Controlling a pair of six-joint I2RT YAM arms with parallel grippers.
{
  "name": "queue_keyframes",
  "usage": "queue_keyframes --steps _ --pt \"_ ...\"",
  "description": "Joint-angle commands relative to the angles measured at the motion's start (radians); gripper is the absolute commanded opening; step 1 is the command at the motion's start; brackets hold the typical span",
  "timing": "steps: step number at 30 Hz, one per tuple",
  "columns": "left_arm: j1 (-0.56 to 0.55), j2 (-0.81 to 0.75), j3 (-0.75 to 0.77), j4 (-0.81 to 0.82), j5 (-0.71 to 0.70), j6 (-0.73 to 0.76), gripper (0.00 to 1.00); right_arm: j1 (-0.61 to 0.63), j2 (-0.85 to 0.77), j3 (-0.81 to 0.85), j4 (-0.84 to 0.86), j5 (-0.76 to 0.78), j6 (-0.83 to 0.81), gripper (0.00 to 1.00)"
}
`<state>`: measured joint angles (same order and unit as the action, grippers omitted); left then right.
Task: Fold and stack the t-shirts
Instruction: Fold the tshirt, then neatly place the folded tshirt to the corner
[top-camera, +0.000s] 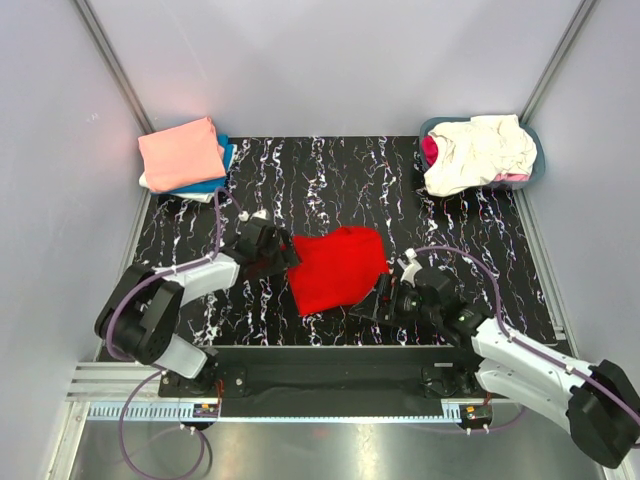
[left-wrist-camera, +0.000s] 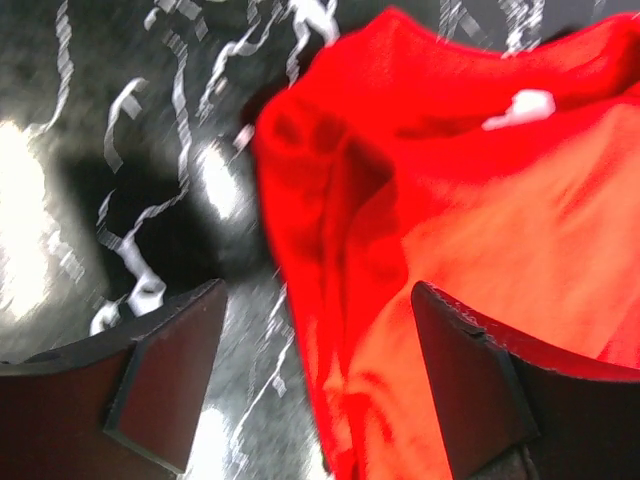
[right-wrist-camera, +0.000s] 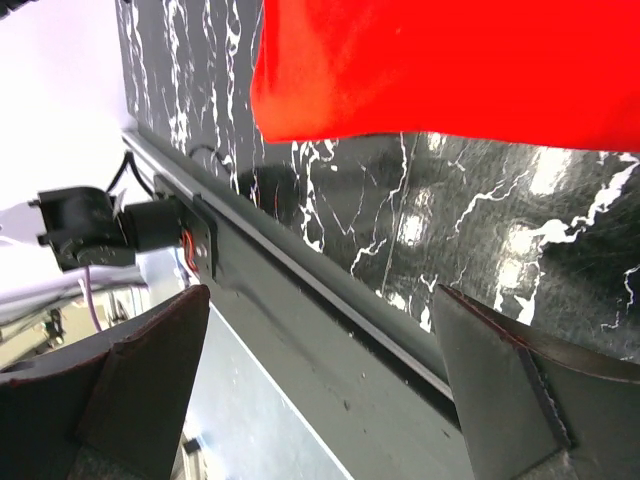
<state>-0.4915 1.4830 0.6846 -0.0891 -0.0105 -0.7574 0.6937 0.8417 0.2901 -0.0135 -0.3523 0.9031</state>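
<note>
A stack of folded cotton shirts (top-camera: 183, 155), salmon-pink over blue and white, sat at the black marbled table's (top-camera: 330, 185) far left, while crumpled cream and magenta shirts (top-camera: 480, 150) waited in the grey-blue basket (top-camera: 541, 165) far right. The bright red cotton t-shirt (top-camera: 338, 268) lay mid-table, seemingly part-folded; the left gripper (top-camera: 283, 254) stood released over its left edge, the right gripper (top-camera: 381, 299) released beside its near right corner, grasping nothing

You see the red t-shirt (top-camera: 338, 268) lying flat and loosely folded between both pincers, its left edge at the left pincer (top-camera: 287, 257) and its near corner beside the right pincer (top-camera: 381, 298). The folded salmon-pink t-shirt (top-camera: 180, 152) tops a stack well beyond the left pincer. The crumpled cream t-shirt (top-camera: 480, 150) lies well beyond the right.
</note>
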Motion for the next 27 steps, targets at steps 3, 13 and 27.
queue_keyframes --steps 3,13,27 --pt "0.022 0.117 -0.023 0.141 0.065 -0.026 0.75 0.009 0.058 -0.009 0.147 0.052 0.031 0.99" --pt "0.039 0.201 -0.066 0.313 0.202 -0.045 0.07 0.007 0.165 0.011 0.185 0.029 0.023 1.00" --pt "0.266 0.151 0.340 -0.139 0.235 0.157 0.00 0.009 0.026 -0.040 0.136 0.113 0.049 1.00"
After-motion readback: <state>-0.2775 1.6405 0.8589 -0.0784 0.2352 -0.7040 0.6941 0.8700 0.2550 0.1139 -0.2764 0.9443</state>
